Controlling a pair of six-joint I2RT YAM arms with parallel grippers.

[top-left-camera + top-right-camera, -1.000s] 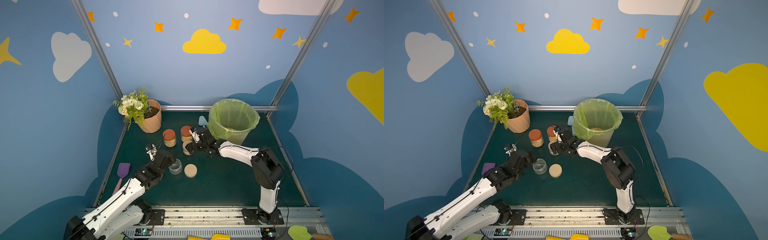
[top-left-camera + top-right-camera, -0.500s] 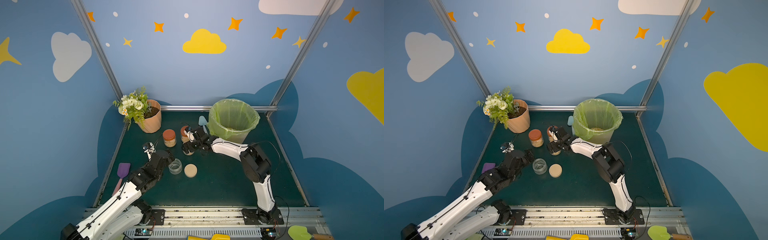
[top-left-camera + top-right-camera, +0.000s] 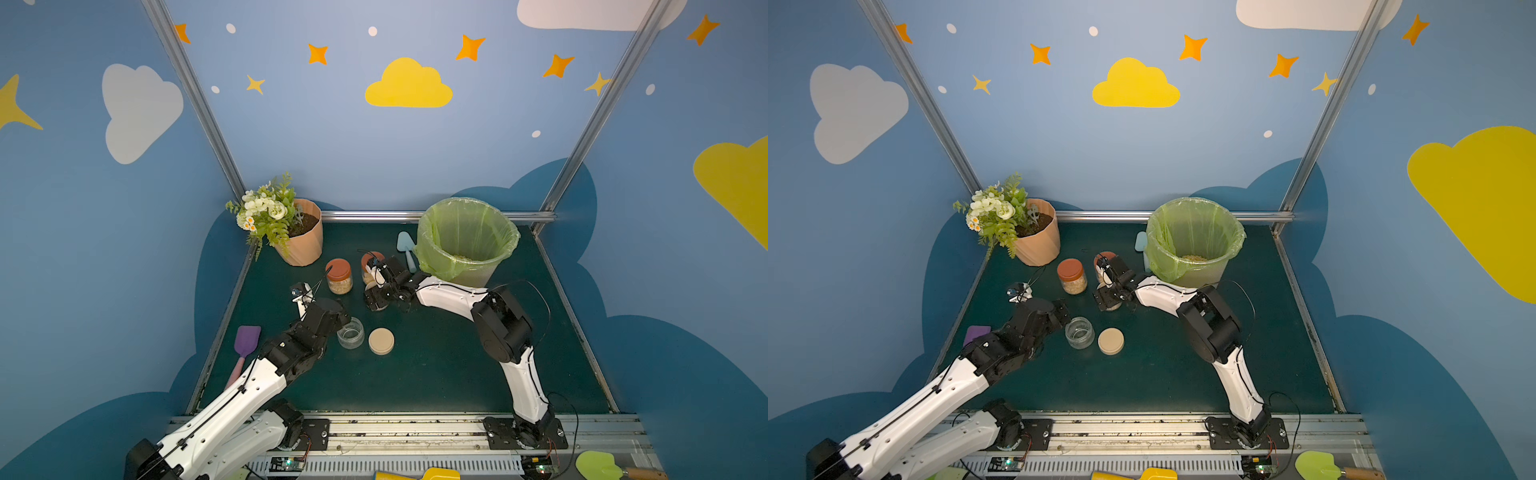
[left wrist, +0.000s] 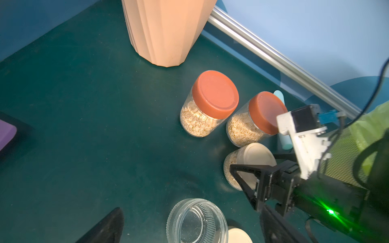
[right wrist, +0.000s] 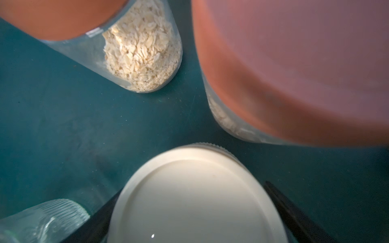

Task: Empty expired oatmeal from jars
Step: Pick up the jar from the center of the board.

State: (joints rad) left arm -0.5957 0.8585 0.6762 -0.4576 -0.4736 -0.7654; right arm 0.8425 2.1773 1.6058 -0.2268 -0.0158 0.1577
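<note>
the right gripper (image 3: 377, 300) is reaching down over the beige-lidded jar (image 4: 227, 174), its dark fingers (image 5: 284, 206) sitting on either side of the beige lid (image 5: 195, 199). they are flanking the rim closely, but i cannot tell whether they are pressing on it. the jar is standing upright on the tabletop (image 3: 415, 374), between those fingers, with oatmeal (image 5: 141, 52) showing through its clear wall.

just past the right gripper's fingertips, two red-lidded jars (image 4: 210, 101) are standing side by side, both part full of oatmeal. the one nearer to the gripper is sitting just beside the beige-lidded jar.

the left gripper (image 3: 340, 319) is hovering low with its jaws spread wide, gripping nothing. the empty jar (image 3: 351, 332) is standing upright and lidless just ahead of its fingertips, touching neither finger in the left wrist view. the loose lid (image 3: 381, 340) is lying flat just beyond that jar, on the side away from the left gripper.

behind the right gripper's wrist, the green-lined bin (image 3: 511, 241) is holding a little oatmeal at its bottom in both top views.
</note>
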